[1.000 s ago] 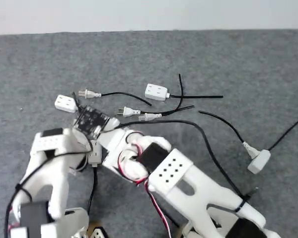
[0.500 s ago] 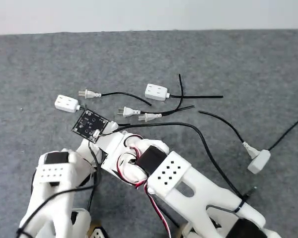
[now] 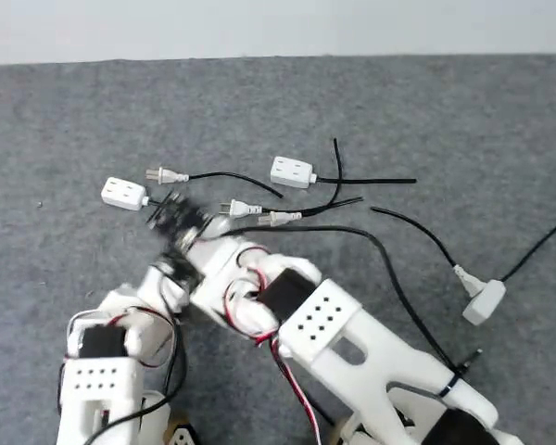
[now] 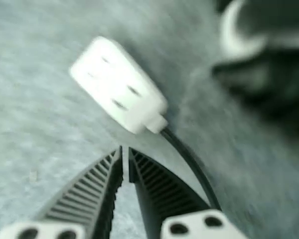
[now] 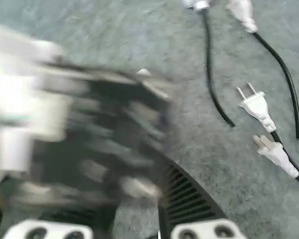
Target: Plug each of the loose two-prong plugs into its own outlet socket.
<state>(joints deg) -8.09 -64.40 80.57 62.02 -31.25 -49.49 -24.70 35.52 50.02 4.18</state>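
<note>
Four white outlet sockets lie on the grey carpet: one at the left (image 3: 123,192), one in the middle (image 3: 292,171), one at the right (image 3: 482,301), one under the arms. Three loose two-prong plugs lie between them: (image 3: 167,175), (image 3: 239,209), (image 3: 278,219). My left gripper (image 4: 124,149) is shut and empty, its tips just short of the socket under the arms, close to where its black cord leaves. My right gripper (image 5: 157,172) sits raised behind the blurred left arm (image 5: 89,139), which hides much of it. Two plugs (image 5: 256,107), (image 5: 274,149) lie off to its side.
Black cords (image 3: 371,181) cross the carpet between plugs and sockets. One long cord (image 3: 389,269) runs along the right arm (image 3: 324,324). The two wrists crowd each other near the socket under the arms. A pale wall (image 3: 278,28) borders the far side.
The left arm's body has swung back toward the near edge while its wrist has stayed close to the socket under the arms, now blurred by motion. The right arm has barely shifted.
</note>
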